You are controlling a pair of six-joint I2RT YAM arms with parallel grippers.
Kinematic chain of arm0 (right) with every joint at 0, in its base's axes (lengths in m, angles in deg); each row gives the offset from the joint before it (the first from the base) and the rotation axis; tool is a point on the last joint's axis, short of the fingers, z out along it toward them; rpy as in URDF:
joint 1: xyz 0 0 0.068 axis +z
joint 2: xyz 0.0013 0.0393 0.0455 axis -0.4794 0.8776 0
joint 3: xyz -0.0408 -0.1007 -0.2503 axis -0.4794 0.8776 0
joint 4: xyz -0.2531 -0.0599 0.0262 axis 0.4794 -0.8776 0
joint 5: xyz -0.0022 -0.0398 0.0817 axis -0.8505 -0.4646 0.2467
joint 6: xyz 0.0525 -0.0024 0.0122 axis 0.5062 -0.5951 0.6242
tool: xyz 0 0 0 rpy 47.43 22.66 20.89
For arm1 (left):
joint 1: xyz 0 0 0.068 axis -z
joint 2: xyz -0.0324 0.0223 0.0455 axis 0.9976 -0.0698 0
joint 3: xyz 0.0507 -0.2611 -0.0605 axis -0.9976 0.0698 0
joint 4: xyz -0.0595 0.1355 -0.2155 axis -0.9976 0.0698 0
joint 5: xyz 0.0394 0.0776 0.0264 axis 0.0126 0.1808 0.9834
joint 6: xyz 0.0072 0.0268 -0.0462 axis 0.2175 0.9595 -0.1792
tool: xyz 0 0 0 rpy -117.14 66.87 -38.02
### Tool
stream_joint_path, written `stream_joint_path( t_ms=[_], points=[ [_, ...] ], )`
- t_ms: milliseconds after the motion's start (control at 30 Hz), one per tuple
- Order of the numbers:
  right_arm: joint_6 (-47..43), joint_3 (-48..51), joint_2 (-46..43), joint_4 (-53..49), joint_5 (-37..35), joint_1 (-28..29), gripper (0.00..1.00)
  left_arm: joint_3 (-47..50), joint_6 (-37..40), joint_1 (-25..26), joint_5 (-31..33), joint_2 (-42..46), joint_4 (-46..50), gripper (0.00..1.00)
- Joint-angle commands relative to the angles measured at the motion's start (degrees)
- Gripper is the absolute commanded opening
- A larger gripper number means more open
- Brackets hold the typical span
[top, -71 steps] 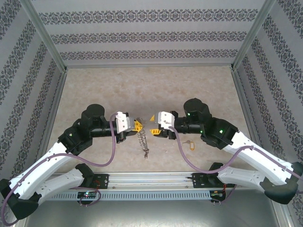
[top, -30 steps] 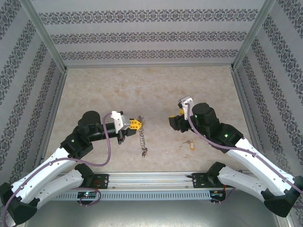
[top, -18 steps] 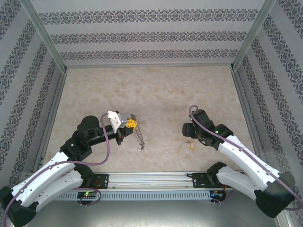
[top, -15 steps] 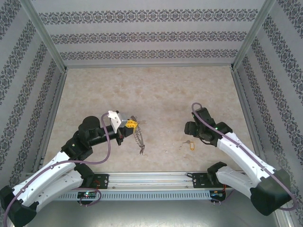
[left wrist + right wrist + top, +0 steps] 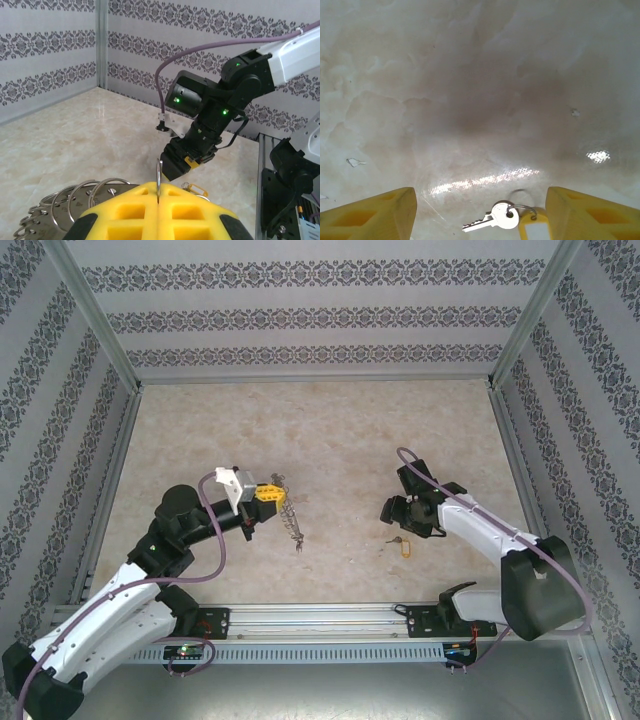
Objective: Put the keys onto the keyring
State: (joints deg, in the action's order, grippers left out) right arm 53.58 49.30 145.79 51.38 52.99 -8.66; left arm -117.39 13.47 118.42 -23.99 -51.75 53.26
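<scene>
Yellow-fingered, the left hand (image 5: pixel 158 197) clamps tight on the thin metal keyring (image 5: pixel 293 525), small rings dangling. The right hand (image 5: pixel 480 200) points down, wide open, over a yellow-tagged silver key (image 5: pixel 492 220) on the tabletop (image 5: pixel 470 100).

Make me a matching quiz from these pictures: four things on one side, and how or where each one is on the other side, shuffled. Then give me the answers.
Things
1. left claw
2. right claw
3. keyring
4. key with the yellow tag

States
A. lying flat on the table
B. open, poised over the table
C. shut
D. pinched edge-on between yellow fingers

Pairs: 1-C, 2-B, 3-D, 4-A
</scene>
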Motion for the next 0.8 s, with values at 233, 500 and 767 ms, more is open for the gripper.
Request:
stream_joint_path(
  t_ms=[233, 500, 767],
  points=[
    [7.6, 5.12, -1.35, -1.73, 1.37, 2.04, 0.7, 2.01, -6.29, -4.58, -5.96, -0.94, -13.42, 0.0],
    [10.32, 4.78, 2.43, 0.86, 4.4, 5.75, 0.67, 2.62, -7.4, -5.83, -7.06, -2.02, -15.82, 0.0],
    [14.07, -4.33, 12.08, 7.48, 6.15, 14.38, 0.63, 2.8, -7.46, -6.03, -7.02, -1.97, -15.33, 0.0]
  ],
)
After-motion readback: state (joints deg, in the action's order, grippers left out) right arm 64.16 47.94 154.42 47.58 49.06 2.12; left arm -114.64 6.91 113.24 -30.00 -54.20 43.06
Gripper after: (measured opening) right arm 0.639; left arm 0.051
